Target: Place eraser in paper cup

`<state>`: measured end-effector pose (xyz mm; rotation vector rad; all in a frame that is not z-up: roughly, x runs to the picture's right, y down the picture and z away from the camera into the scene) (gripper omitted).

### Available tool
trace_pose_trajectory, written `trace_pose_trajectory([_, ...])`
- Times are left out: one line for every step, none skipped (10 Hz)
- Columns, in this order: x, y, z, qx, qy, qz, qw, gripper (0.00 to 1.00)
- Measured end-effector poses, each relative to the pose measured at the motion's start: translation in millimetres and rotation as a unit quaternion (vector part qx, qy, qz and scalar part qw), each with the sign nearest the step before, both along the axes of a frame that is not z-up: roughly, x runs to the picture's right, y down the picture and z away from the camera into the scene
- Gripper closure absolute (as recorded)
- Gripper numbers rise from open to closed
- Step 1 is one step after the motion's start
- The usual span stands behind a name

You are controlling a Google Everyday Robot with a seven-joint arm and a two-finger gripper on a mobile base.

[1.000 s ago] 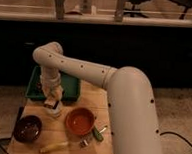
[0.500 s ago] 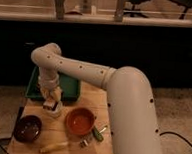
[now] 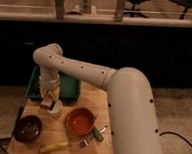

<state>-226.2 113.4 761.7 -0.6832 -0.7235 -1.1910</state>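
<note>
The small whitish paper cup (image 3: 55,110) stands on the wooden table (image 3: 64,139), in front of the green tray and to the left of the orange-red bowl. My gripper (image 3: 49,102) hangs down from the white arm (image 3: 85,73) directly over the cup's left rim, touching or nearly touching it. The gripper hides part of the cup. I cannot make out the eraser; it may be hidden at the gripper or inside the cup.
A green tray (image 3: 68,88) lies behind the cup. An orange-red bowl (image 3: 80,121) sits mid-table and a dark brown bowl (image 3: 28,128) at the front left. A yellow object (image 3: 53,147), a green object (image 3: 98,134) and a metal utensil (image 3: 86,140) lie near the front edge.
The arm's elbow has barely moved. The gripper stays over the paper cup, almost unmoved.
</note>
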Motion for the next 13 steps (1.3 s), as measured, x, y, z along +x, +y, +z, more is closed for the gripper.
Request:
trace_pose_trajectory([-0.4, 1.2, 0.1, -0.001, -0.001, 0.0, 1.0, 0.2])
trace_pose_trajectory([-0.2, 2.9, 0.2, -0.003, -0.003, 0.001, 1.0, 0.2])
trace_pose_trajectory([-0.1, 3.8, 0.1, -0.004, -0.004, 0.002, 1.0, 0.2])
trace_pose_trajectory([-0.1, 4.9, -0.1, -0.006, -0.006, 0.002, 1.0, 0.2])
trace_pose_trajectory([0.1, 5.0, -0.3, -0.006, -0.007, 0.002, 1.0, 0.2])
trace_pose_trajectory([-0.3, 5.1, -0.7, -0.006, -0.009, 0.002, 0.9999, 0.2])
trace_pose_trajectory([0.1, 5.3, -1.1, -0.006, -0.011, 0.001, 0.9999, 0.2])
trace_pose_trajectory([0.5, 4.8, -1.2, -0.006, -0.012, 0.001, 0.9999, 0.2])
trace_pose_trajectory([1.7, 4.6, -1.5, -0.006, -0.011, 0.001, 0.9999, 0.2])
trace_pose_trajectory([2.8, 3.9, -1.6, -0.004, -0.01, 0.001, 0.9999, 0.2])
trace_pose_trajectory([3.1, 2.5, -2.2, -0.001, -0.009, 0.002, 1.0, 0.2])
trace_pose_trajectory([3.5, 1.5, -2.4, 0.001, -0.008, 0.001, 1.0, 0.2])
trace_pose_trajectory([4.2, 0.2, -2.5, 0.003, -0.008, 0.001, 1.0, 0.2])
